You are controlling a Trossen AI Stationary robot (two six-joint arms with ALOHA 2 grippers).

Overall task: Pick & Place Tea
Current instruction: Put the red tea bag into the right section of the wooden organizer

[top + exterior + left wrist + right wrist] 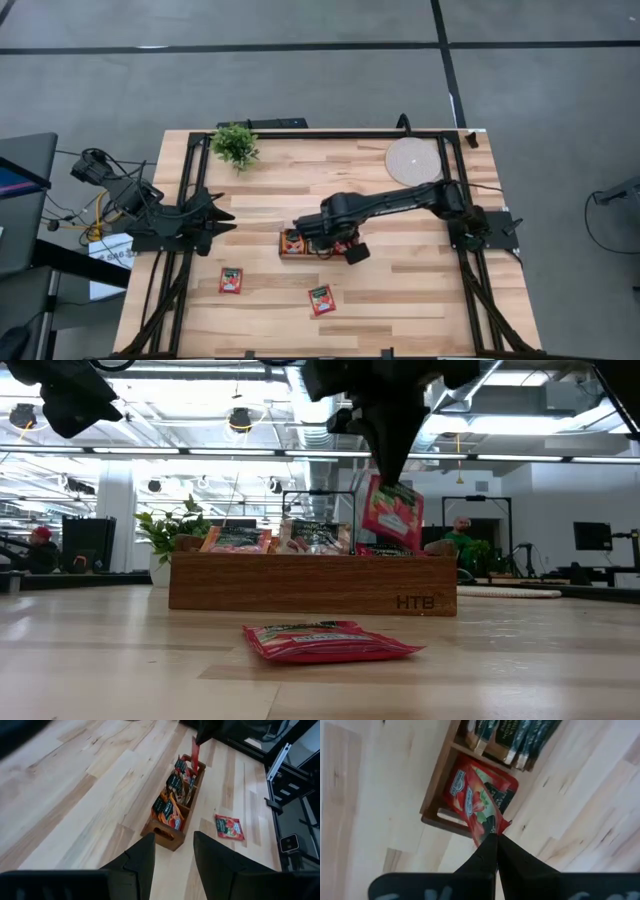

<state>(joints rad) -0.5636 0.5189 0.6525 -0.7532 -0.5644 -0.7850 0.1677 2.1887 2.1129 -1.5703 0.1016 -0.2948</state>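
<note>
A: Fingers of the right gripper are pinched together on the corner of a red tea sachet, which hangs tilted just above the end compartment of the wooden tray.

B: And the near side of the bench?

A: Two loose red sachets lie flat there, one toward the left arm's side, the other nearer the middle. From table height, one of them lies in front of the tray, apart from it.

B: What sits in the tray itself?

A: More sachets stand upright in its compartments, dark green and red print showing. Another red sachet already lies in the end compartment under the held one.

B: The left arm?

A: Left gripper waits above the bench's left part, its fingers apart with nothing between them, pointing toward the tray.

B: Farther back?

A: A small green plant at the far left corner, a round pale disc at the far right. Beyond the bench, a person in a green top stands in the room.
</note>
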